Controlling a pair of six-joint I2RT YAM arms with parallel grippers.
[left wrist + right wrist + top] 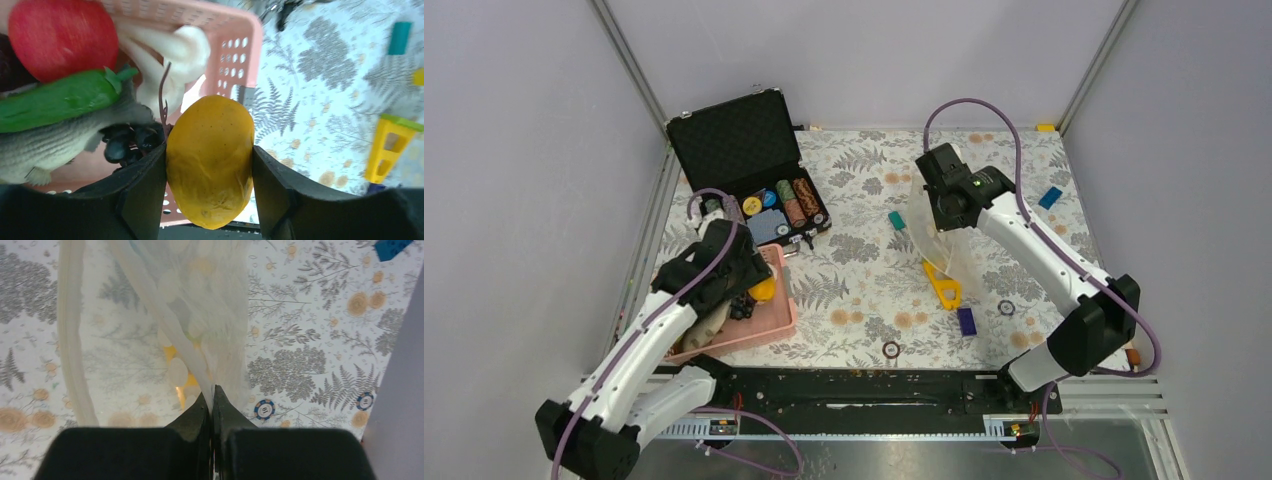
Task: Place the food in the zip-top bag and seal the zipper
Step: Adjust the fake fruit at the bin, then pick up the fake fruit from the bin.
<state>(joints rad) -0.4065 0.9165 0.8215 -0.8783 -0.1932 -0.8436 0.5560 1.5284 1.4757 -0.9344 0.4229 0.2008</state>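
The pink basket [776, 312] sits at the left of the fern-printed table [864, 290], with an open black case [734, 140] just behind it. Well to the basket's right, the zip-top bag [150, 315] hangs from the right gripper [212, 400], whose fingers are pinched tight on a fold of its film; the zipper [70, 340] runs down the bag's left edge. Over the basket's rim, the left gripper [210, 167] is clamped on the mango [210, 125]. Inside the basket lie the grey fish [45, 145], green vegetable [55, 100], red fruit [62, 37], mushrooms [170, 50] and grapes [127, 142].
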